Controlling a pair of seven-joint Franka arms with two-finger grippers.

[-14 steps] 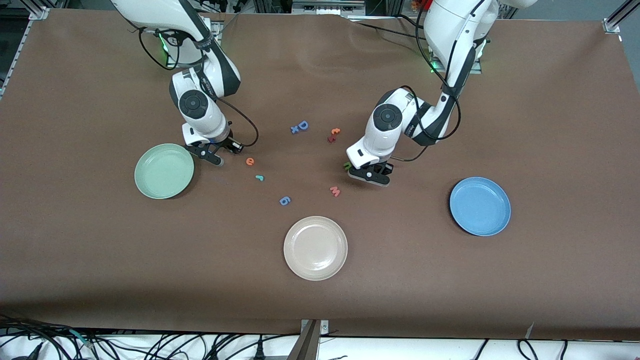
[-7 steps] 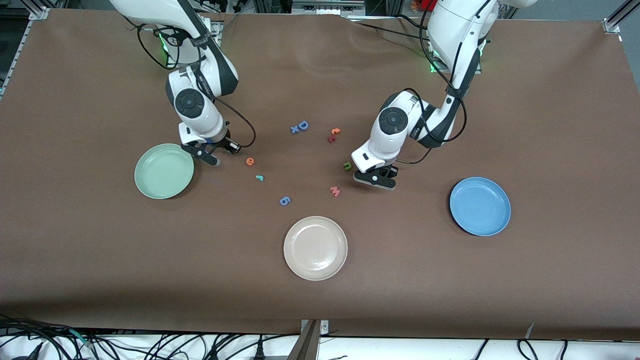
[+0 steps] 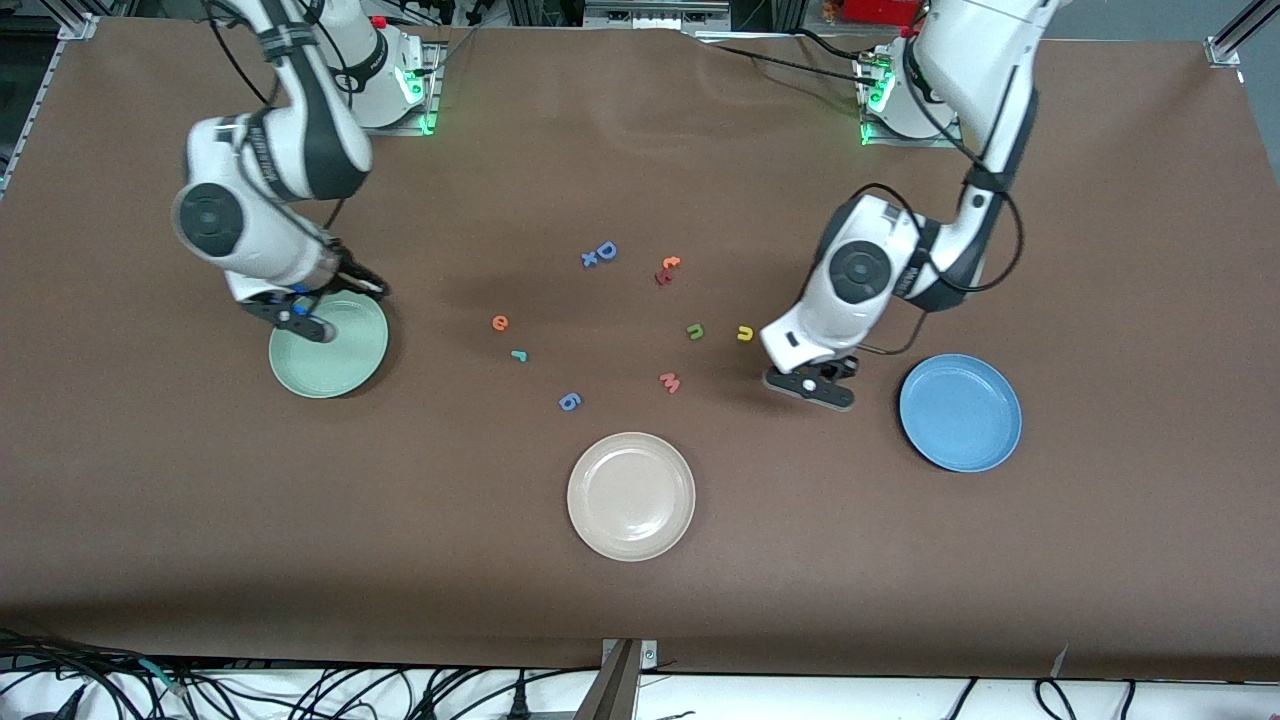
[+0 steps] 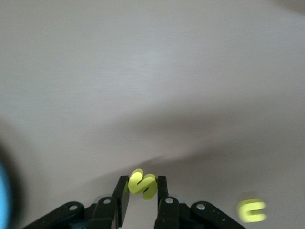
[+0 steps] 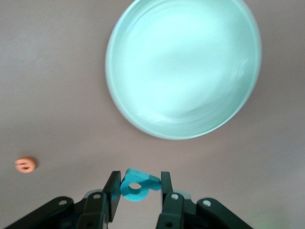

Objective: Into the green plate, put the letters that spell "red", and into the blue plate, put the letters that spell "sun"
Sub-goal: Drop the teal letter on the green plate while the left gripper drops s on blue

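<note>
Both arms are carrying at once here, and both plates sit bare. The right tool (image 5: 137, 191) hangs by the rim of the green plate (image 3: 345, 375), pinched tight on the teal "d" (image 5: 138, 185), which shows between its fingers in the right wrist view. The left tool (image 4: 142, 194) is over the brown surface (image 3: 640, 580) beside the blue plate (image 3: 985, 440), squeezed shut on the yellow "s" (image 4: 142, 184), with that plate well within reach but not yet under it. So nothing is delivered: I make it two letters in the air and four to go. The orange "e" (image 3: 500, 322) and teal "r" (image 3: 518, 354) lie close together mid-surface, toward the right arm's end; the olive "n" (image 3: 695, 331) and yellow "u" (image 3: 745, 333) lie side by side, toward the left arm's end. The distractors stay out of it: the blue "D" (image 3: 605, 250), the blue "6" (image 3: 569, 401), the pink "w" (image 3: 670, 382), the orange and dark red letters (image 3: 667, 270), and the beige plate (image 3: 631, 496), nearest the front camera. Small brand lettering is printed on both arms; the only other writing is the foam letters themselves.
</note>
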